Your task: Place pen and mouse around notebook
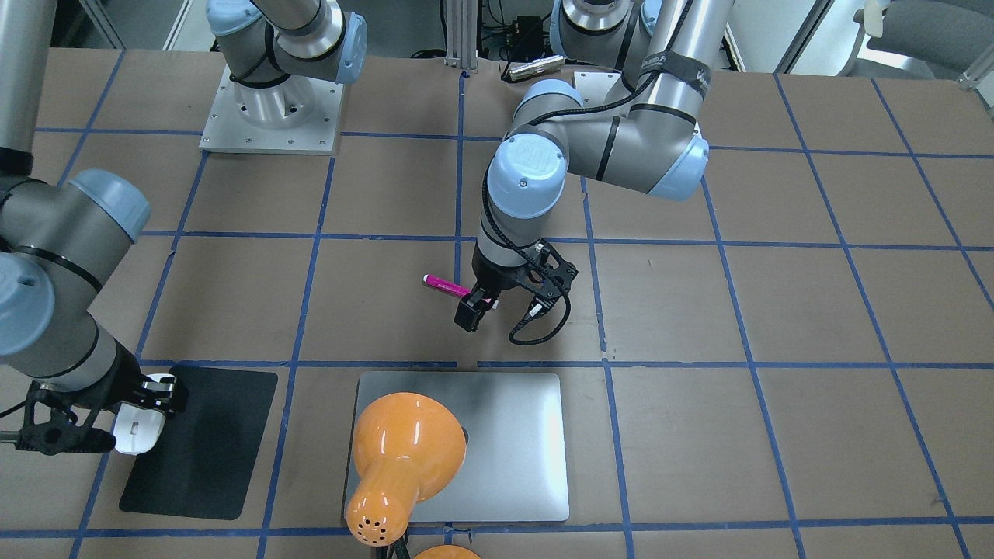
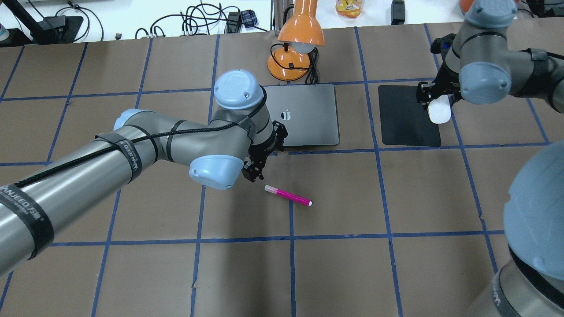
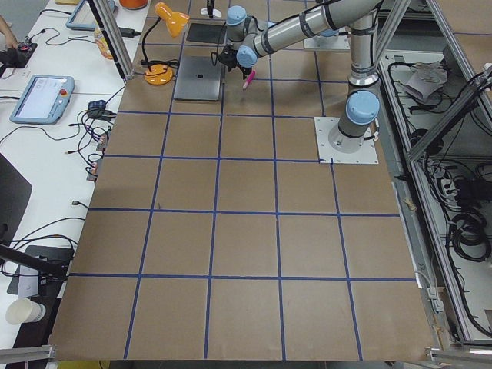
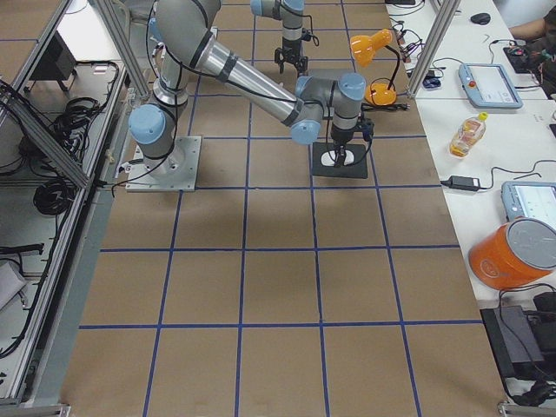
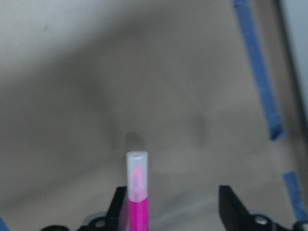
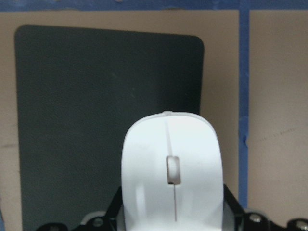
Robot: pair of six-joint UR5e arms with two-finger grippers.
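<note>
At the lower left of the front-facing view, the right gripper [image 1: 155, 396] was clamped across the mouse [image 1: 136, 435]. The mouse stuck out below the fingers, over the left edge of the black mat [image 1: 210, 450]. In the right wrist view the mouse filled the gap between the two fingers, with its front end over the mat's right side, near a blue tape line [image 6: 243, 96]. Its back end was hidden under the gripper. It hung above the mat.

Further right, at the bottom centre, the laptop [image 1: 512, 458] lay flat and closed, well apart from both the mouse and the pen. The orange lamp [image 1: 404, 450] covered its lower left part. In the overhead view the left arm [image 2: 145, 145] cut off its left edge.

Above the laptop, near the middle of the frame, the pen [image 1: 444, 285] lay on the table [image 1: 776, 310], slanting down to the right. Its pale end was tucked under the left gripper [image 1: 475, 308]. The jaws stood wide. In the left wrist view the pen ran up between them, close against the left-hand finger and clearly apart from the right-hand finger [image 5: 230, 204], so it was not clamped. Whether the near finger touched the pen could not be told. The overhead view showed the whole pen, just below and right of the gripper. Both side views showed the grippers too small to make out.
</note>
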